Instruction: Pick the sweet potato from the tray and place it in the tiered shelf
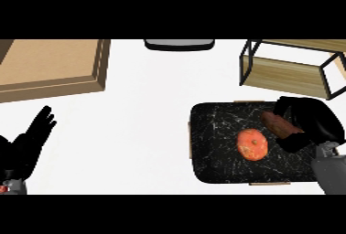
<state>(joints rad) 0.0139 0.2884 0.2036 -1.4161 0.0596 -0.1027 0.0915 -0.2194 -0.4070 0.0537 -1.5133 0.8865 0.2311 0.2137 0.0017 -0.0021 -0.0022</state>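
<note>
Fingers (44, 119) straight, holding nothing, on left hand (24, 151) at eight o'clock. On tray (216, 160), past orange fruit (252, 144): sweet potato (278, 124) at three o'clock, right hand (310, 123) curled round it. Could slip mid-lift, or clip shelf (290, 73) frame at one o'clock.

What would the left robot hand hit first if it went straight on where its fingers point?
Probably the light-brown wooden box: the left robot hand at lower left points toward it, only white counter between. Height unclear.

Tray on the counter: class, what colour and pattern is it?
The tray is black with thin white veins; the head view shows it.
</note>
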